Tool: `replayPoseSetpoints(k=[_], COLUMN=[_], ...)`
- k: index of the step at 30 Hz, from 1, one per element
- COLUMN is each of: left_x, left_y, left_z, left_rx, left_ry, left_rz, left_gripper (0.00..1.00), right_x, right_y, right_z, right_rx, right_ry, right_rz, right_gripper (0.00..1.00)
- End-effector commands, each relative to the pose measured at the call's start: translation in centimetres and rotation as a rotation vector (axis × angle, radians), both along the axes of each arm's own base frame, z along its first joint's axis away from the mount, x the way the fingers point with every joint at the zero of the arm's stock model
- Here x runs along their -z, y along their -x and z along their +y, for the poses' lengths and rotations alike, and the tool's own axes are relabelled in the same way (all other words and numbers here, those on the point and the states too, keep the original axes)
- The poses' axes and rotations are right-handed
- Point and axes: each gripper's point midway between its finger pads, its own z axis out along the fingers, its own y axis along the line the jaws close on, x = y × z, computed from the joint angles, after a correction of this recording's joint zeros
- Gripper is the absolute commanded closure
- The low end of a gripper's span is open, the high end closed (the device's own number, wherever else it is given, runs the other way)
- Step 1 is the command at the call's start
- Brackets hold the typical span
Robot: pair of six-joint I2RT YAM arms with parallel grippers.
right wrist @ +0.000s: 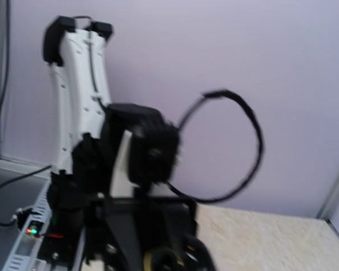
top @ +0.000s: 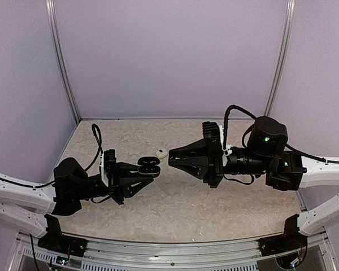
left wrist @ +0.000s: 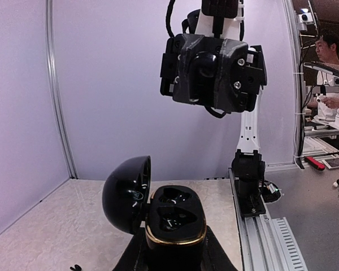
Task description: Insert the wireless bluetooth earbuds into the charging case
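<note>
- The left pincer is clamped on the case, a glossy black shell with a gold rim, one finger on each of its sides.
- The case is held off the tabletop, over its middle and a little towards the left edge.
- Its lid stands open, swung up on the left in the left wrist view. The two wells in the case face upward.
- The wells look dark and shiny (too dark to tell whether a black bud sits in either).
- A white earbud is held off the tabletop just beside the case, over the middle of the surface. It is at the right pincer's tip.
- The right pincer is closed to a narrow point. It is aimed left at the case, with its tip just beside the case's right side.
- The white earbud is pinched at that tip.
- From the left wrist, the right pincer hangs above the open case, seen end-on.
- The right wrist view is blurred. It shows only the left arm and the gold rim of the case at its bottom edge.
</note>
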Motion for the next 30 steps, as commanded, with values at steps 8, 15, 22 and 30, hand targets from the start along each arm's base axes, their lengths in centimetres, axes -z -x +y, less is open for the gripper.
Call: replayPoseSetpoints(k=[8, 15, 22, 30], left_x=[-2.8, -3.2, -3.4, -3.7], left_y=[0.3, 0.5, 0.5, 0.7], left_z=[-0.4, -0.3, -0.3, -0.3], left_rx=[0.028, 0.032, 0.037, 0.042], left_ry=[0.09, 0.102, 0.109, 0.116], left_rz=[-0.029, -0.024, -0.023, -0.028], left_gripper=[1.0, 1.0, 1.0, 1.0], right_x=[0.2, 0.6, 0.9, 1.5], right_y=[1.7, 1.5, 1.0, 0.4], right_z=[1.6, 2.2, 2.7, 3.2], right_rx=[-0.057, -0.054, -0.036, -0.015], right_ry=[-0.027, -0.034, -0.038, -0.029], right_rz=[-0.04, -0.028, -0.011, 0.007], right_gripper=[0.82, 0.82, 0.82, 0.82])
